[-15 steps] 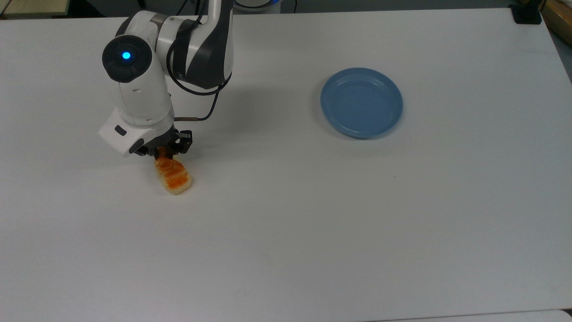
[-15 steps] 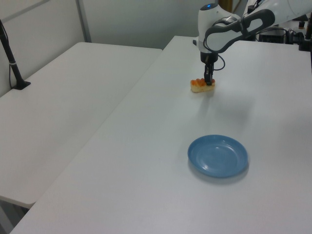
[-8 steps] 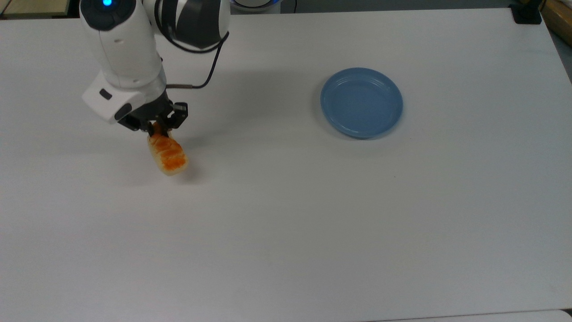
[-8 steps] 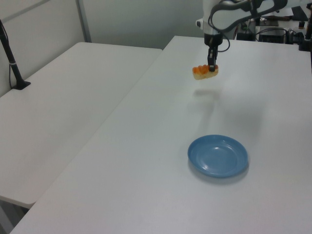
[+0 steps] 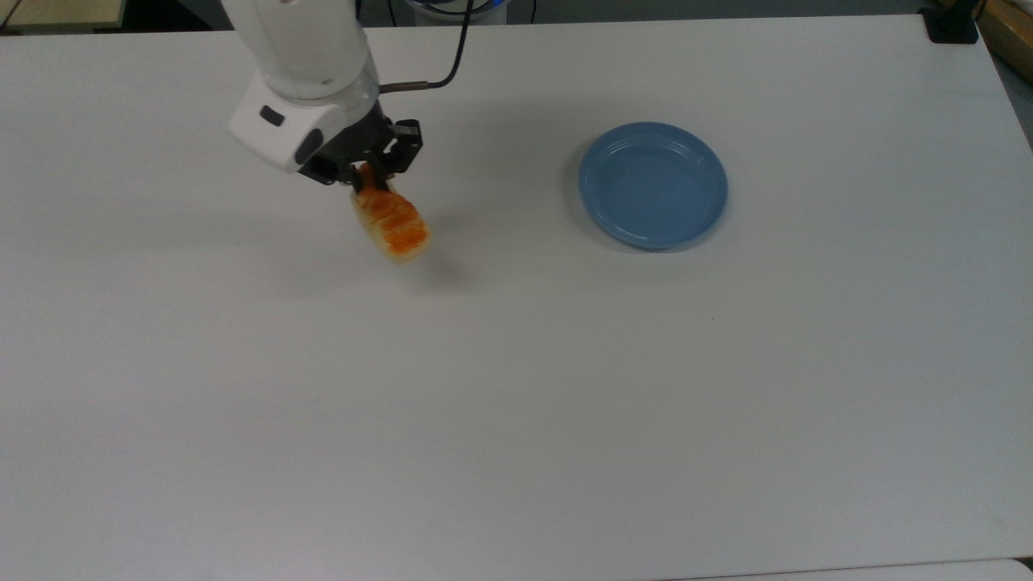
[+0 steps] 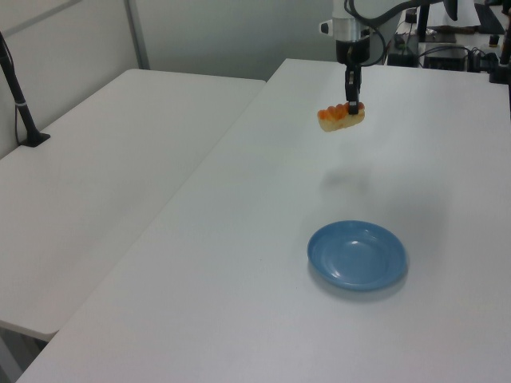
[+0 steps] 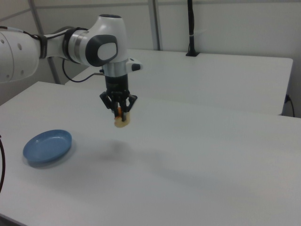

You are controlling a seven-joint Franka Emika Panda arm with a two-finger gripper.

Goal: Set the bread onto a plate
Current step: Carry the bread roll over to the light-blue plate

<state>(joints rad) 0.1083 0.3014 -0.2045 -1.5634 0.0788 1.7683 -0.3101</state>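
Observation:
The bread (image 5: 391, 224), an orange-brown bun with pale sides, hangs in the air above the white table (image 5: 516, 387). My gripper (image 5: 365, 179) is shut on one end of it, and the rest sticks out below the fingers. In the left view the bread (image 6: 342, 119) floats well above its shadow, held by the gripper (image 6: 350, 104). In the right view the gripper (image 7: 120, 111) holds the bread (image 7: 122, 121) from above. The light-blue plate (image 5: 653, 184) lies bare on the table, to the right of the bread in the top view; it appears too as the plate (image 6: 357, 254) and the plate (image 7: 47, 146).
A second white table (image 6: 104, 175) stands beside this one on the left view's left. A black post (image 6: 17, 92) is clamped at its far edge. A black clamp (image 5: 951, 24) sits at the top view's upper right corner.
The gripper has lifted the bread off the table and carried it to the right in the top view, toward the plate. The plate has not moved.

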